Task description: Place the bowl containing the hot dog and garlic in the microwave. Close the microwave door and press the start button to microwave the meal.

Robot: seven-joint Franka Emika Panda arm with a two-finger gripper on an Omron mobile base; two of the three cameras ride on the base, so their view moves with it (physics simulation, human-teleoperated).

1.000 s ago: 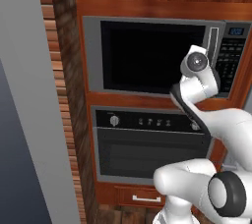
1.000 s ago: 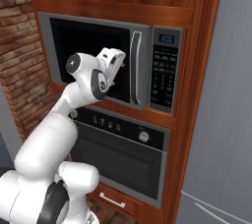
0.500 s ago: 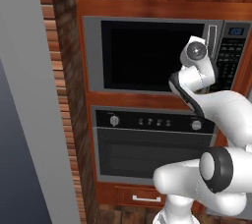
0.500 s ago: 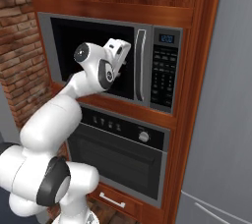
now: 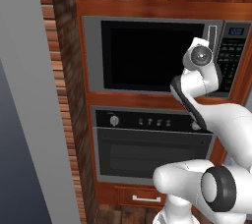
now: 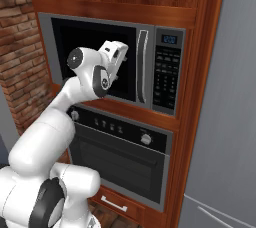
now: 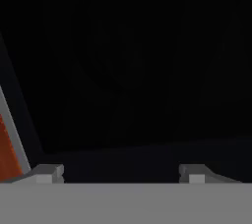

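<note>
You face one microwave [image 5: 157,53] with its microwave door [image 6: 95,57] shut, one oven [image 5: 152,147] at 6 o'clock below it, your one gripper [image 7: 120,173] against the dark window, jaws spread wide, holding nothing.

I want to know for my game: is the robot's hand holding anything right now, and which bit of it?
Nothing. The gripper is open and empty, facing the microwave door.

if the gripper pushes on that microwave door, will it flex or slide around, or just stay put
Probably stays put: the microwave door looks shut, flush in its steel frame. It should feel stiff, being steel-framed with a large dark window. The smooth window may let the fingertips slip; the vertical bar handle likely gives surer purchase.
</note>
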